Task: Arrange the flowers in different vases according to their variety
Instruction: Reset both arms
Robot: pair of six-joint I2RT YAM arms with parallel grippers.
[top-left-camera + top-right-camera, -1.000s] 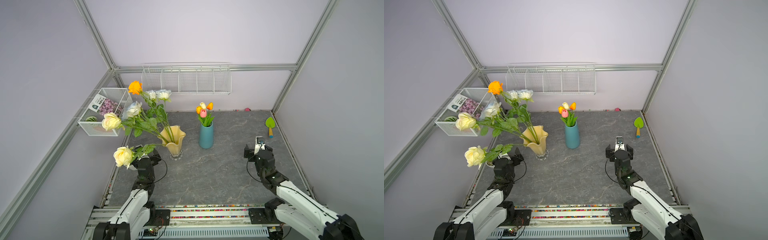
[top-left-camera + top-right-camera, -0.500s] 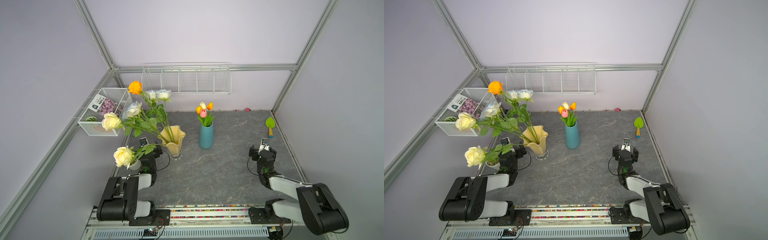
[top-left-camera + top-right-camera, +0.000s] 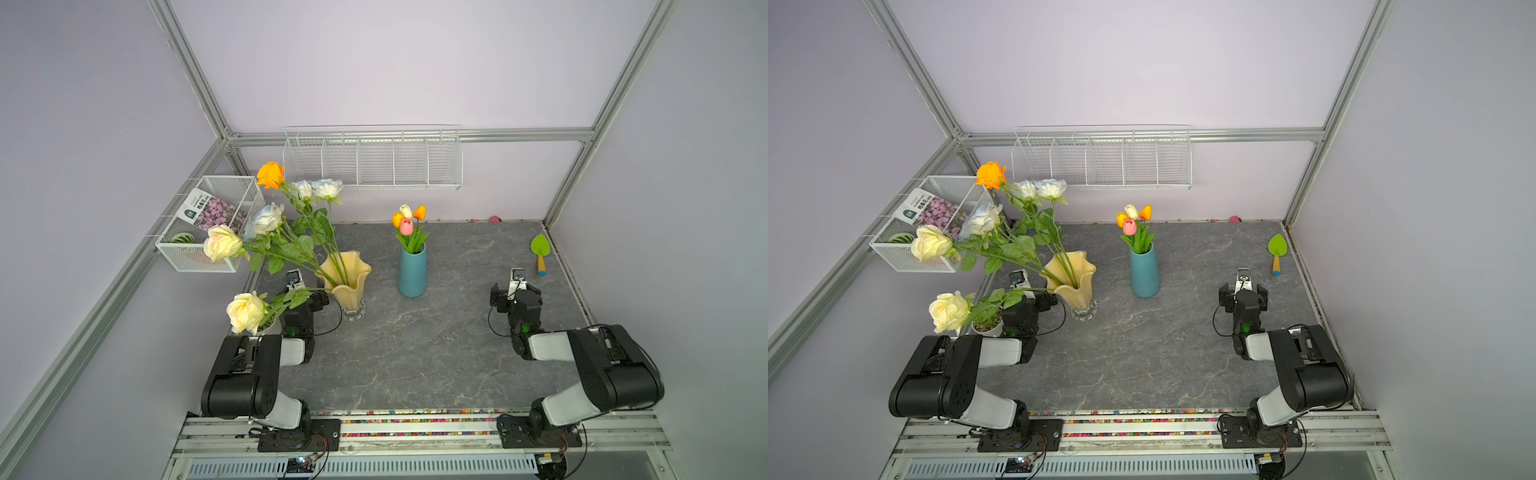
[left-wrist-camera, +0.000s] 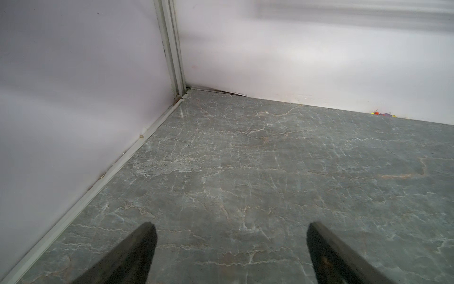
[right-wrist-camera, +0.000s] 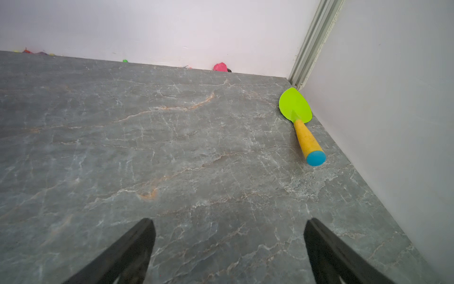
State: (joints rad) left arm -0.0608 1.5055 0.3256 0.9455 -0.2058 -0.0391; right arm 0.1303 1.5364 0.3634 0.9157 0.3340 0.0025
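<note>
In both top views several long-stemmed roses [image 3: 270, 174] [image 3: 990, 174] fan out to the left from the amber vase [image 3: 347, 278] [image 3: 1071, 274]. Orange, cream and pink tulips [image 3: 408, 220] [image 3: 1133, 220] stand in the teal vase [image 3: 412, 270] [image 3: 1144, 270] at centre back. My left gripper [image 3: 299, 293] [image 4: 231, 228] sits low just left of the amber vase, partly under rose leaves, open over bare floor. My right gripper [image 3: 516, 291] [image 5: 229, 226] rests open on the right side, far from both vases, with nothing between its fingers.
A small white pot [image 3: 266, 328] stands by the left arm under a cream rose. A wire basket [image 3: 208, 224] with a packet hangs on the left wall and a wire shelf [image 3: 374, 160] on the back wall. A green trowel [image 3: 540, 249] [image 5: 296, 108] lies by the right wall.
Both arms have folded with their elbows high above the front rail while their grippers stay open near the same spots. Flowers and vases have not moved.
</note>
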